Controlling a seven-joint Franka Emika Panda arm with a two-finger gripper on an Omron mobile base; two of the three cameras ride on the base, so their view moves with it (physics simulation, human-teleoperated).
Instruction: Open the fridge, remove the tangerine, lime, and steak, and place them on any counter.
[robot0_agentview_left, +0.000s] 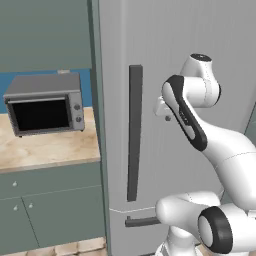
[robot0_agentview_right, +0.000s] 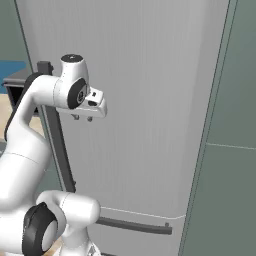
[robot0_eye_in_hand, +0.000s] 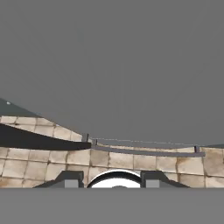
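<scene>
The tool hangs open and empty, pointing down just in front of the fridge door, which is shut. The step is opening it: the tool should keep its jaws open, shift left to the dark vertical handle, grip mid-bar and pull squarely. The table lies left.

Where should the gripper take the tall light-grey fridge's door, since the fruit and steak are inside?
On the long dark vertical bar handle of the tall light-grey fridge, probably mid-length, approached from the front with fingers either side: it stands proud of the closed door.
</scene>
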